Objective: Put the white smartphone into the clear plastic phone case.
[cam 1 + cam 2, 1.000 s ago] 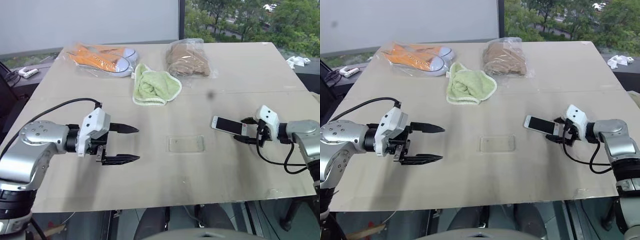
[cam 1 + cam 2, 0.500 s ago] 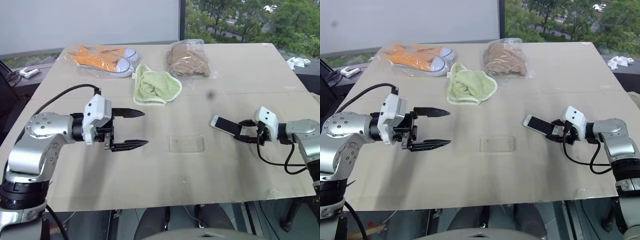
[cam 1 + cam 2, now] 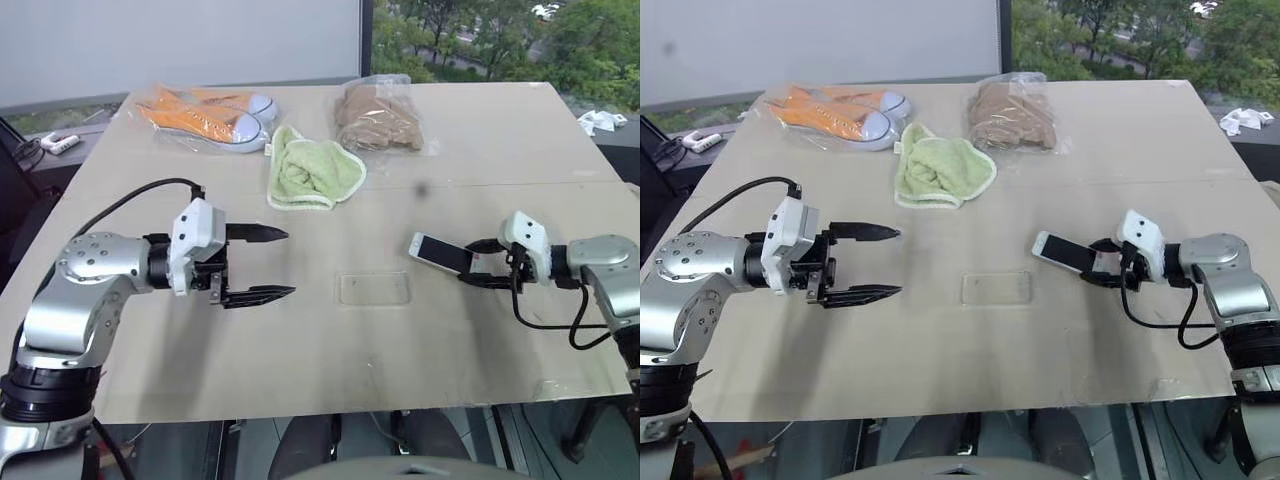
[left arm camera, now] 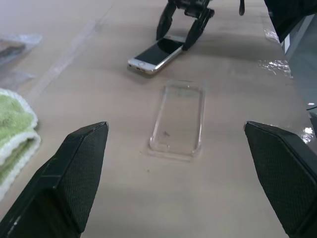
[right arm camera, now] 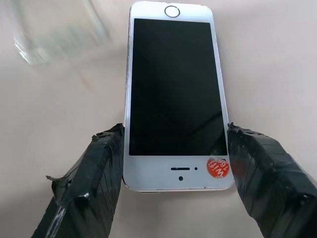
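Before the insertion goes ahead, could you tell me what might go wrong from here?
1. The right gripper holds the white smartphone only by its sticker end, most of it sticking out, so it could pivot or slip.
2. The clear plastic phone case lies loose on the table with the open left gripper off it, so a push from the phone may just slide it.

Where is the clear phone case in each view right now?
Left eye: clear phone case, table centre, empty.
Right eye, table centre.
Left wrist, flat, mid-picture.
Right wrist: blurred glint past the phone, likely the case.
Shared landmark: white smartphone in the right gripper.
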Motion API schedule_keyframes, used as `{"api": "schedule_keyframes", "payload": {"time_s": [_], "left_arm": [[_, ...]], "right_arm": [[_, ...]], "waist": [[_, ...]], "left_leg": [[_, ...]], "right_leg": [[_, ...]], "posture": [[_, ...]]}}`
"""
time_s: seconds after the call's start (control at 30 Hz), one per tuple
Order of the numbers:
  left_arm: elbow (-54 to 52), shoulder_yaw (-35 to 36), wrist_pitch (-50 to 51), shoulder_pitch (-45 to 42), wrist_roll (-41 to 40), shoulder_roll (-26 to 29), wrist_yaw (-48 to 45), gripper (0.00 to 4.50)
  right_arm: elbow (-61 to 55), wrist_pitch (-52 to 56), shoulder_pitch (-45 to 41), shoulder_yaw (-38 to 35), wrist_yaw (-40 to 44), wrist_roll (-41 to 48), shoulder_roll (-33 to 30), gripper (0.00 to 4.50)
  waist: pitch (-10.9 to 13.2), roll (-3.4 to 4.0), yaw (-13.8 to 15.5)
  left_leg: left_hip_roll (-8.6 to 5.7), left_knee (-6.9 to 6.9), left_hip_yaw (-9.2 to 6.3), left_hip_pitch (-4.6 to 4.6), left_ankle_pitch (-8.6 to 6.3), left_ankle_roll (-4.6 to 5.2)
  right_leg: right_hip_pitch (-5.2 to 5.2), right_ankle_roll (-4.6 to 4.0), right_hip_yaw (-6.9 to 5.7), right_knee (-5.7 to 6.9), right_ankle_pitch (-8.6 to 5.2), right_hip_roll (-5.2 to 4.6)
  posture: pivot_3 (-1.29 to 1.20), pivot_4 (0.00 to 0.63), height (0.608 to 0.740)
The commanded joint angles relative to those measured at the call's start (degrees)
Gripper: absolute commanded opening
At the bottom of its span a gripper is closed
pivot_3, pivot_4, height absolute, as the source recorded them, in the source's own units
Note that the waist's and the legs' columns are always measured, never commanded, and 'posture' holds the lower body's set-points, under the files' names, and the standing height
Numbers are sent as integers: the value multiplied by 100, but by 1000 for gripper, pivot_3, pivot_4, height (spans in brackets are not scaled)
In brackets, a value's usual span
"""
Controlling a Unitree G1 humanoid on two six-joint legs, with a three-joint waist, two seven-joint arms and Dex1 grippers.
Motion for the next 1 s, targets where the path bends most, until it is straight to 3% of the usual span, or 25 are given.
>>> {"api": "schedule_keyframes", "payload": {"time_s": [0.03,0.23,0.4,0.6,1.0], "left_arm": [[55,47,-137,-28,10,54,-37,4500],[130,-102,-217,-65,107,-12,5,4500],[229,-417,-365,-173,529,-229,395,4500],[202,-842,-265,-350,680,-660,775,4500],[290,-835,-393,-323,707,-590,672,4500]], "right_arm": [[-1144,668,-312,97,128,342,-122,2801],[-1951,822,-565,899,194,-51,-161,2801],[-1706,422,-671,1224,179,-479,-259,2801],[-1561,163,-705,1275,171,-702,-308,2801],[-1657,209,-754,1136,142,-434,-92,2801]], "waist": [[0,0,13],[0,-1,118],[1,-1,166],[2,-5,144],[3,-6,134]], "left_leg": [[0,3,-1,-18,11,-19],[-2,2,-6,-35,11,-20],[-7,3,-9,-38,12,-20],[-8,6,-12,-39,13,-21],[-6,8,-13,-39,13,-21]], "right_leg": [[-17,0,-1,2,0,0],[-23,0,-10,-12,0,-2],[-22,1,-16,-14,0,-7],[-21,1,-19,-12,1,-5],[-21,1,-20,-10,1,-3]], "posture": [[0,150,740],[0,150,740],[0,150,740],[0,150,740],[0,150,740]]}}
